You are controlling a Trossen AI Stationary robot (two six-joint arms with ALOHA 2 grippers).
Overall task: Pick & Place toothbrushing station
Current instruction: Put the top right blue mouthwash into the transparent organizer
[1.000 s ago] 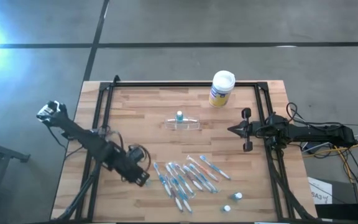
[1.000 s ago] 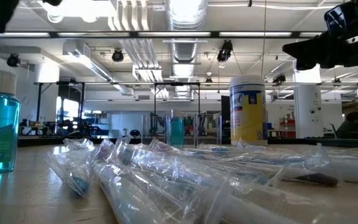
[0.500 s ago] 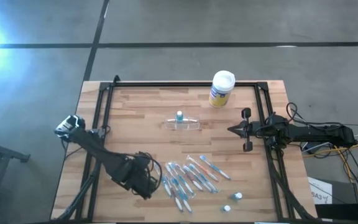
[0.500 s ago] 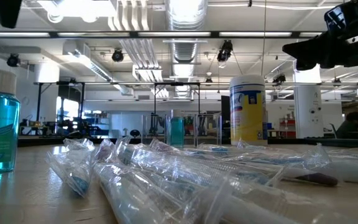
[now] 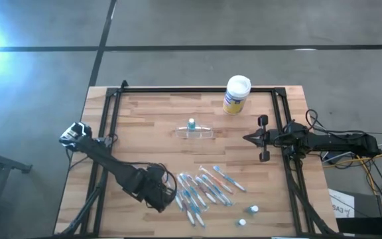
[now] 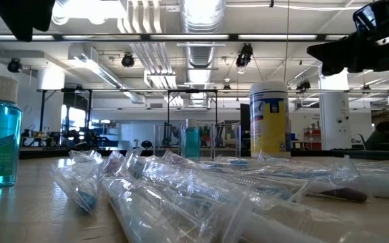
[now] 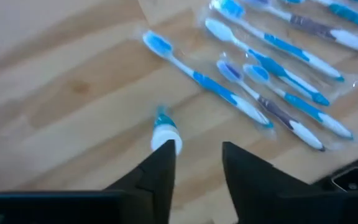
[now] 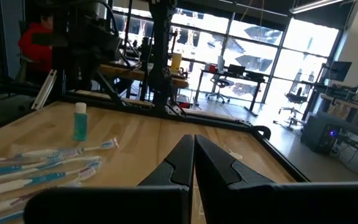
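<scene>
left tool (image 7: 194, 163) hovered jaws parted, empty, over small white-capped bottle at table's (image 5: 144, 119) 7 o'clock. judged light, slippery – pinch mid-length. clear cup (image 5: 195, 133) at centre. right tool (image 5: 249, 138) shut, 3 o'clock.

cup: a small see-through plastic cup (image 5: 195, 132) standing upright near the middle of my wooden table, well apart from the scattered brushes.
cup contents: something small and blue-green shows at its middle; I cannot tell whether it sits inside.
toothbrushes: thin blue-and-white toothbrushes in clear wrappers (image 5: 194, 192) heaped loosely toward the table's front edge, overlapping at mixed angles.
pink brush: one pink-handled toothbrush (image 5: 212, 180) among them.
tubes: two tiny white-capped tubes (image 5: 248, 214) just beside the heap.
</scene>
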